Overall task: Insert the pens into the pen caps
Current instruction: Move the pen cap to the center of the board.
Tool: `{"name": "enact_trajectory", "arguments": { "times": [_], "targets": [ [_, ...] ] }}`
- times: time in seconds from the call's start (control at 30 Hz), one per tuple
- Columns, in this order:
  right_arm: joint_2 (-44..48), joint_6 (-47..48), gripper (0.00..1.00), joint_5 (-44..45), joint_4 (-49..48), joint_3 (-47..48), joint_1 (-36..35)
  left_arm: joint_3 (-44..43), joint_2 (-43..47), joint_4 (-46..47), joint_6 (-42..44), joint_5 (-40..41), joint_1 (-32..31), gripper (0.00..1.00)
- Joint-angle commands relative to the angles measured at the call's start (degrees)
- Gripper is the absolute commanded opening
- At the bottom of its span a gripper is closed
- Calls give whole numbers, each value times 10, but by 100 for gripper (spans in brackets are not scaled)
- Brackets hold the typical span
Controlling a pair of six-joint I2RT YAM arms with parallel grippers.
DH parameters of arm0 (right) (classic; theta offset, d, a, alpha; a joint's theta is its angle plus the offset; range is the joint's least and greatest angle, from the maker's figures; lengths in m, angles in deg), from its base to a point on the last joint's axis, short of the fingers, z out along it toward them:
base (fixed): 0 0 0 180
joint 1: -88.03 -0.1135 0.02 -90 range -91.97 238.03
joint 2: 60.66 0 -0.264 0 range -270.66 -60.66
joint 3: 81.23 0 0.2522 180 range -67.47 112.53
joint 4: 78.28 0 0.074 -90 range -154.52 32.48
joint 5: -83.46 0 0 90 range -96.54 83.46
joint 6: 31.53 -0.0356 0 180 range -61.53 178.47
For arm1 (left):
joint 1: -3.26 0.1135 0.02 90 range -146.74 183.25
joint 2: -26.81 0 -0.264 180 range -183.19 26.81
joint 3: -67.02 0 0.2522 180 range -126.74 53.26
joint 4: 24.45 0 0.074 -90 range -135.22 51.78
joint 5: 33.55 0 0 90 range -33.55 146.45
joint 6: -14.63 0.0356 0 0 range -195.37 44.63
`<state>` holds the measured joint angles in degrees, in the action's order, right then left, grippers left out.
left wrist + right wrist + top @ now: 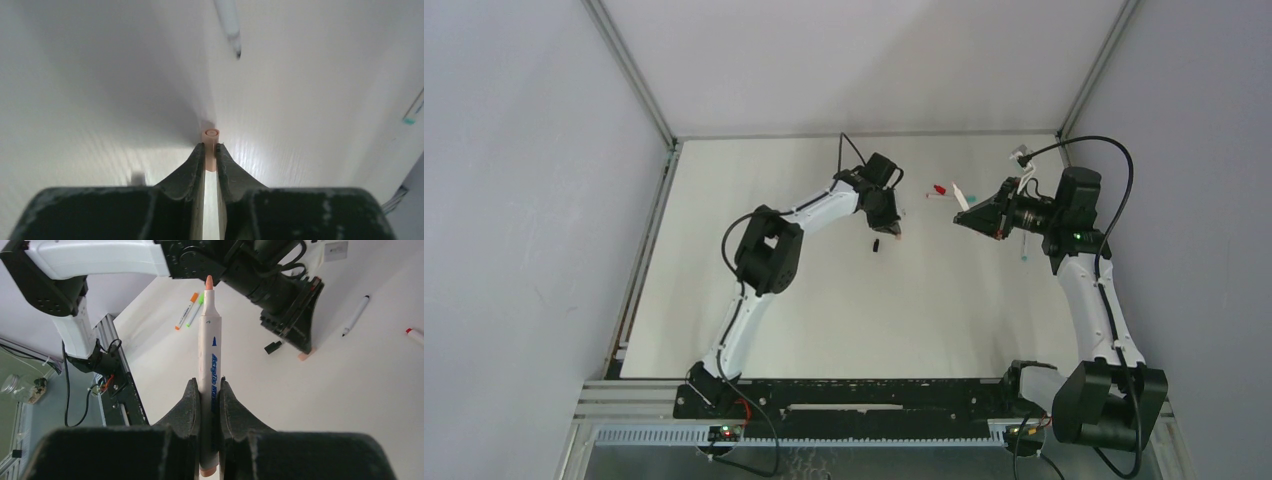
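Pinching orange cap (212, 134) in left gripper (210, 150), orange pen (209, 340) in right gripper (210, 386), nib (209, 282) ahead of jaws. Not mating yet. Next: open left gripper to let go of cap, then close it again.

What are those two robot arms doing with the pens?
They are working on putting caps on pens. The left gripper pinches a small orange cap down near the white table. The right gripper holds an uncapped orange-tipped pen, aimed toward the left arm. Pen and cap are apart, not yet joined. A black-tipped pen lies on the table.
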<state>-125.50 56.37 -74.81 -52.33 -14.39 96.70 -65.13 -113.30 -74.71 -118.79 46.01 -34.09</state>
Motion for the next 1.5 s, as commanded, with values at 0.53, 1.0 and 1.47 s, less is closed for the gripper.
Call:
{"name": "enact_trajectory", "arguments": {
  "times": [0.53, 1.0, 1.47],
  "targets": [
    [12, -9, 0, -19, -10, 22, 6, 348, 255, 8, 96, 128, -108, 17],
    [2, -9, 0, -25, -9, 23, 5, 482, 353, 7, 100, 194, -144, 24],
    [1, -8, 0, -27, -9, 23, 5, 402, 292, -77, 139, 189, -144, 28]
  ]
}}
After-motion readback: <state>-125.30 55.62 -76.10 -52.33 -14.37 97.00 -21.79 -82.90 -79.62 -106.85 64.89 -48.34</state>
